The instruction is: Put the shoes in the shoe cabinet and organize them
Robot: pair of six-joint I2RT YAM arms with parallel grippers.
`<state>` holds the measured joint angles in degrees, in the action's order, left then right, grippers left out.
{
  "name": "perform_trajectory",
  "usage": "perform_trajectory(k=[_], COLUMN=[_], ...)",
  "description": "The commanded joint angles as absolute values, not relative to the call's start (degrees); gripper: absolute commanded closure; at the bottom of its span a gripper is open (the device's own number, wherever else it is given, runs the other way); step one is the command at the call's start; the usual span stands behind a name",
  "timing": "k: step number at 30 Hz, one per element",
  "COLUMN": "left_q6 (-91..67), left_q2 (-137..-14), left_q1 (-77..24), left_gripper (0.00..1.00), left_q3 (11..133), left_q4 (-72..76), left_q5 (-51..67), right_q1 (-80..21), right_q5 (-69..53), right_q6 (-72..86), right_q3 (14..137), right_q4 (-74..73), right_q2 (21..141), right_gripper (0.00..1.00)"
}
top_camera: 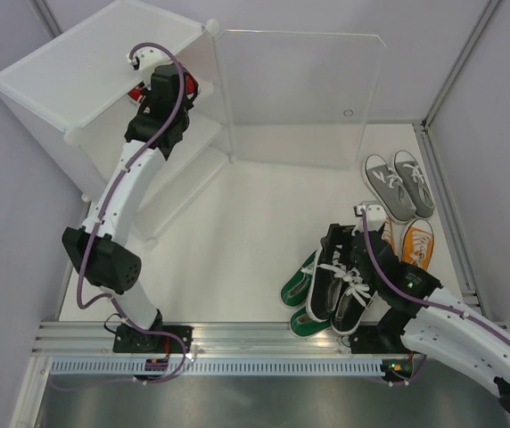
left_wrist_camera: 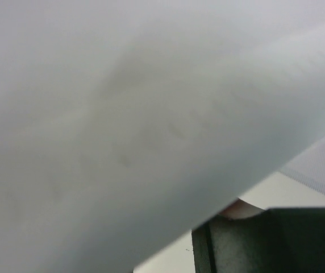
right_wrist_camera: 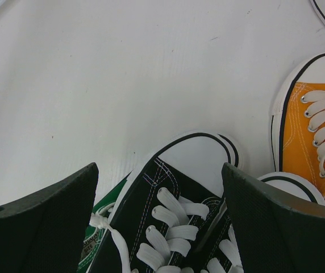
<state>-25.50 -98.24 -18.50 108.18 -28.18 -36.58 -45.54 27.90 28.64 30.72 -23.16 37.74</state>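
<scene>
The white shoe cabinet (top_camera: 77, 67) stands at the far left with its clear door (top_camera: 300, 98) swung open. My left gripper (top_camera: 159, 89) reaches into the cabinet beside red shoes (top_camera: 189, 86). The left wrist view shows only a blurred white panel (left_wrist_camera: 123, 114) and one dark finger (left_wrist_camera: 276, 242), so its state is unclear. My right gripper (right_wrist_camera: 159, 222) is open, with its fingers on either side of a black shoe (right_wrist_camera: 168, 187). The black pair (top_camera: 340, 287) lies near the front right and the gripper (top_camera: 344, 245) hovers over it. Green shoes (top_camera: 298, 290) lie left of the black pair.
Orange shoes (top_camera: 418, 242) sit right of the black pair, one also in the right wrist view (right_wrist_camera: 316, 125). A grey pair (top_camera: 399, 183) lies further back. Grey walls and metal rails (top_camera: 442, 205) bound the white floor.
</scene>
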Motion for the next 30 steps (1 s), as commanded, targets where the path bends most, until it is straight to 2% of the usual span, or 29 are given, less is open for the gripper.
perform_trajectory(k=[1, 8, 15, 16, 17, 18, 19, 21, 22, 25, 30], left_q6=[-24.9, -23.7, -19.5, -18.8, -18.5, -18.1, -17.5, -16.9, -15.8, -15.6, -21.1], left_q2=[-98.4, -102.0, -103.3, -103.0, -102.7, -102.4, -101.7, -101.3, -101.1, -100.7, -97.6], left_q1=[-16.6, -16.6, -16.7, -16.7, -17.2, -17.6, -18.0, -19.8, -20.4, -22.2, -23.0], left_gripper=[0.98, 0.98, 0.98, 0.94, 0.86, 0.75, 0.56, 0.43, 0.32, 0.2, 0.08], left_q3=[111.1, 117.2, 116.7, 116.1, 115.8, 115.6, 115.5, 115.6, 115.8, 115.8, 111.0], left_q4=[-30.7, -30.1, -29.5, -29.5, -29.4, -29.4, -29.4, -29.0, -28.8, -28.9, -29.1], left_q5=[-39.6, -39.6, -43.5, -43.2, -43.0, -43.2, -43.5, -45.3, -46.1, -49.5, -50.6], right_q1=[-45.7, -45.7, -45.7, -45.7, -45.7, -45.7, -45.7, -45.7, -45.7, -45.7, -45.7], right_q5=[28.4, 28.5, 28.5, 28.4, 28.3, 28.2, 28.1, 28.0, 27.9, 28.0, 27.9], right_q6=[28.2, 28.2, 28.1, 28.0, 28.1, 28.1, 28.0, 28.0, 28.0, 28.0, 28.2], right_q3=[30.2, 30.2, 30.1, 30.1, 30.1, 30.1, 30.1, 30.1, 30.1, 30.2, 30.0], right_q4=[-22.1, -22.1, -21.7, -21.7, -21.7, -21.6, -21.5, -21.4, -21.4, -21.6, -21.9], right_q2=[36.7, 36.8, 37.2, 37.5, 37.6, 37.8, 37.9, 38.0, 38.1, 37.9, 36.8], right_gripper=[0.07, 0.08, 0.08, 0.08, 0.07, 0.08, 0.07, 0.07, 0.07, 0.08, 0.08])
